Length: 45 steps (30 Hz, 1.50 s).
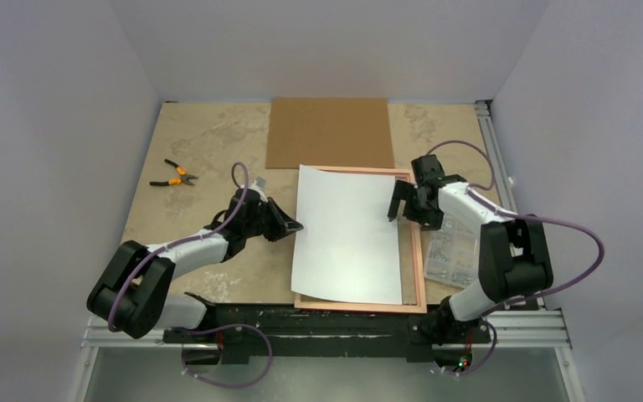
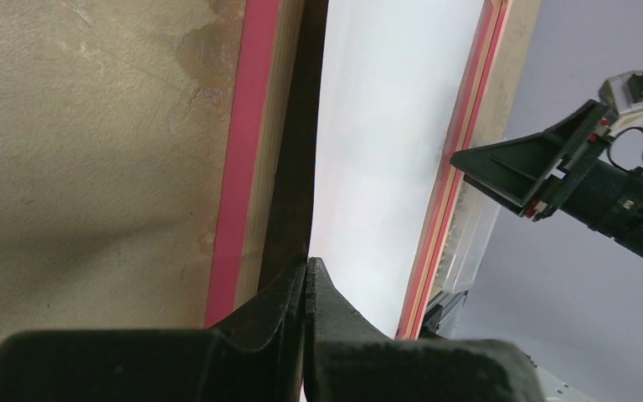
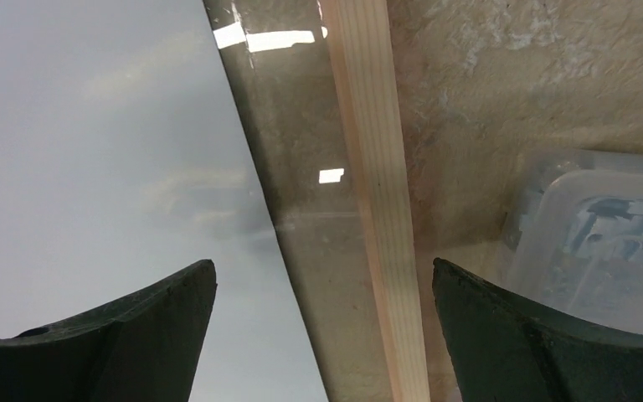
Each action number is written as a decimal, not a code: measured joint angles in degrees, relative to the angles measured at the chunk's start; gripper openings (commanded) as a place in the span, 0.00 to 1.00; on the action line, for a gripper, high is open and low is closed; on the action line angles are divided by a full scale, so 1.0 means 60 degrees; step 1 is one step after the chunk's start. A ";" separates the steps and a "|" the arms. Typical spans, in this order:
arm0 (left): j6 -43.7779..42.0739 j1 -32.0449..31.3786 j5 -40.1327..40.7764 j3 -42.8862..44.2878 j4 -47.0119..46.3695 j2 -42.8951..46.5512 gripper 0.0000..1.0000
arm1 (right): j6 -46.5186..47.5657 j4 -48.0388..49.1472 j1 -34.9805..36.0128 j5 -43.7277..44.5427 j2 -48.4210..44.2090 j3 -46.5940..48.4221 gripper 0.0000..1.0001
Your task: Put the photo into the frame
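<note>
I see the photo [image 1: 347, 234] lying white side up, skewed across the frame [image 1: 360, 306], its left edge overhanging. My left gripper [image 1: 295, 226] pinches that edge; my right gripper [image 1: 402, 205] hovers wide open. I judge it is not yet squared and seated.

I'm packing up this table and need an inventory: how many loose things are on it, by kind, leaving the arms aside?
photo: 1
frame: 1
clear sheet in the frame: 1
brown backing board: 1
pliers: 1
clear plastic box: 1
Total: 6
</note>
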State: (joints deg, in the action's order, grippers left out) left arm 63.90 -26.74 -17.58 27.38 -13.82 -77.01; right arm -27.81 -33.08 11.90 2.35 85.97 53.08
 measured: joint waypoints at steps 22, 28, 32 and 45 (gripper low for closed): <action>0.0233 -0.0211 -0.0178 0.0259 -0.0874 -0.1421 0.00 | -0.0004 0.0973 0.0259 -0.3118 0.0787 -0.0215 0.96; 0.0554 -0.0321 -0.0397 0.0251 -0.1719 -0.1548 0.00 | -0.0131 0.1184 0.0357 -0.3406 0.0787 -0.0310 0.96; 0.0645 -0.0328 -0.0743 0.0259 -0.1956 -0.1162 0.00 | -0.0153 0.1275 0.0364 -0.3606 0.0787 -0.0339 0.95; -0.0510 -0.0459 -0.0976 0.2907 0.1840 0.1971 0.00 | -0.0390 0.1268 0.0506 -0.3927 0.0466 -0.0426 0.96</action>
State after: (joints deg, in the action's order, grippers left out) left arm 60.84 -29.50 -23.44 44.82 -2.79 -65.19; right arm -30.15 -25.47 14.94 -21.21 88.77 50.52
